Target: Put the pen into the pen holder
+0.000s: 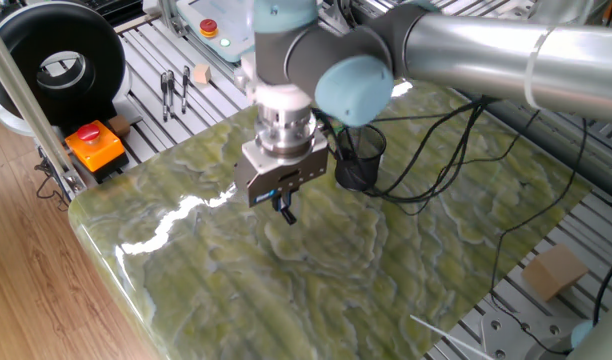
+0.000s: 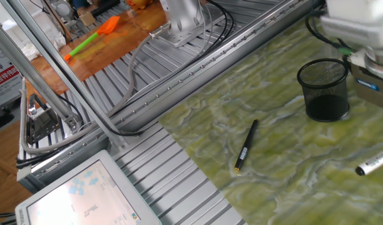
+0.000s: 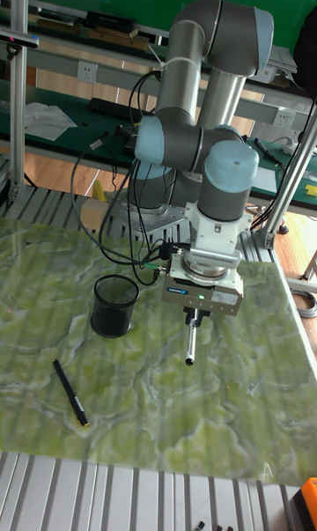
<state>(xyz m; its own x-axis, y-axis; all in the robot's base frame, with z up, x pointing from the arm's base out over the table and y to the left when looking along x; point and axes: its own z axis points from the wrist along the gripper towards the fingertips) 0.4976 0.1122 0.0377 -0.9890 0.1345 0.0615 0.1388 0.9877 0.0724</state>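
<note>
Tall fixed view, nearest first: a thin all-dark pen [image 3: 70,393] flat on the green marbled tabletop [image 3: 132,425], at the left front and well apart from everything else. Behind it to the right, upright on the same top, the small black wire-mesh cylindrical pen holder [image 3: 114,306] with its solid rim. To its right, clear of the surface, the white-barrelled marker-like pen [image 3: 190,337] with a black cap, hanging nearly straight down, cap at the lower end, upper end clamped between the fingers of the two-finger gripper [image 3: 193,319]; jaws closed on the barrel. Above that, the grey arm with pale blue joint caps, a bundle of black cables trailing back from the wrist. One fixed view: the same gripper [image 1: 279,200] with the pen [image 1: 285,209] poking out beneath it, only the dark lower end visible, the mesh holder [image 1: 358,160] just behind and partly hidden by the wrist; farther back, off the table's corner, an orange box with a red button [image 1: 94,144]. The other fixed view: the dark pen [image 2: 245,145] nearest, the held pen [image 2: 374,162] at the right edge, blurred, the holder [image 2: 323,89] beyond both.
</note>
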